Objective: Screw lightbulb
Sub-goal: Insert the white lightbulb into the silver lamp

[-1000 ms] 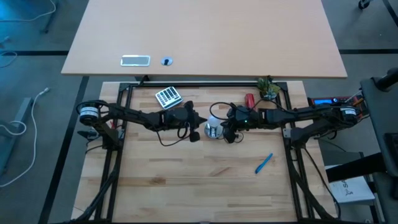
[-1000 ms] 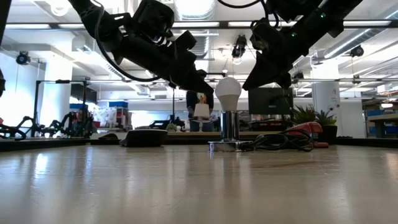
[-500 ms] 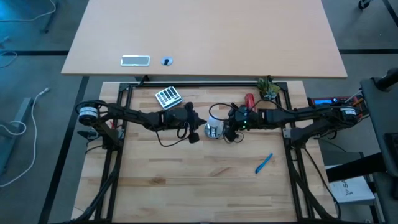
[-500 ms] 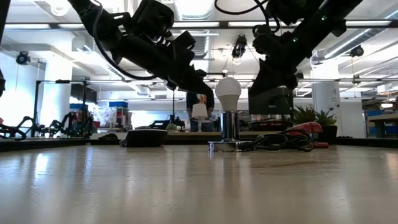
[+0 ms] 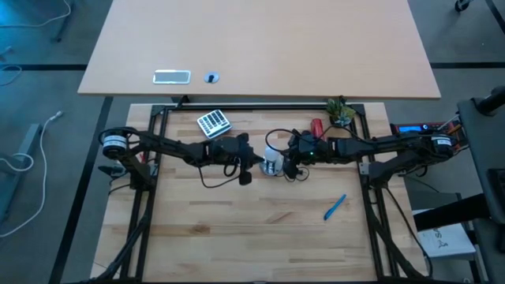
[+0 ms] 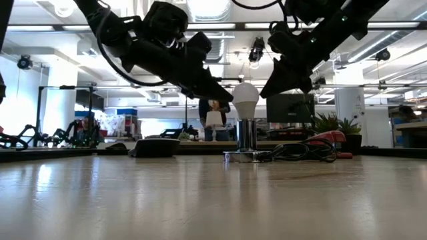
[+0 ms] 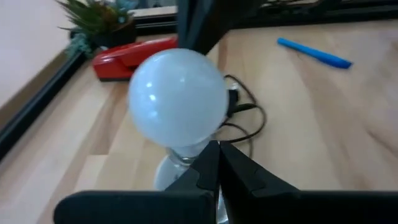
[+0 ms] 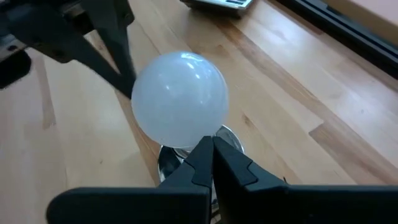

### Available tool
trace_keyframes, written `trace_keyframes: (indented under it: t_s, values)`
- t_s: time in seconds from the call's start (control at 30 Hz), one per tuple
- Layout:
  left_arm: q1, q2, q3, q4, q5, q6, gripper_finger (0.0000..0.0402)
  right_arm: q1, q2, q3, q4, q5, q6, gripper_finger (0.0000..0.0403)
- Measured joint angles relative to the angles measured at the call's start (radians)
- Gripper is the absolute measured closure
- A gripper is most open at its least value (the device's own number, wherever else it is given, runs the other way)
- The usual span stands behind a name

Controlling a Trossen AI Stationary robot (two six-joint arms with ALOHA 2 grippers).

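We see the small whitish frosted pear-shaped lightbulb (image 6: pixel 245 97) standing upright with its narrow end down in a round shiny silver socket (image 6: pixel 246 137), which sits on the light wooden table (image 5: pixel 252 229) near the middle of its far half. The left gripper (image 7: pixel 217 167) is just beside the bulb on its left side, with its two dark fingers pressed together and nothing between them. The right gripper (image 8: pixel 210 158) is just beside the bulb on the opposite side, also with its fingers closed together and empty. We cannot tell if the fingertips touch the glass. A black cord (image 7: pixel 245 118) lies coiled next to the socket. Behind it we see a red stapler (image 7: pixel 134 53) and a small green plant (image 5: pixel 340 111). A blue pen (image 5: pixel 334 207) lies well apart, nearer the right front, and a white calculator (image 5: pixel 212 122) lies at the far left.
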Motion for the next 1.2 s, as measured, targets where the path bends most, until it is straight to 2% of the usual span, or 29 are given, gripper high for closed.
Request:
trace_keyframes:
  t_s: [0.3, 0.57, 1.2]
  values:
    - [0.013, 0.000, 0.000, 0.004, -0.022, 0.014, 0.0401, 0.000, 0.002, 0.000, 0.019, 0.000, -0.017, 0.0403]
    - [0.012, 0.000, 0.000, 0.004, -0.021, 0.014, 0.0401, 0.000, 0.090, 0.000, 0.059, -0.008, 0.005, 0.0403]
    - [0.028, 0.000, 0.000, -0.006, -0.030, 0.037, 0.0401, 0.005, 0.073, 0.015, 0.060, -0.054, 0.046, 0.0403]
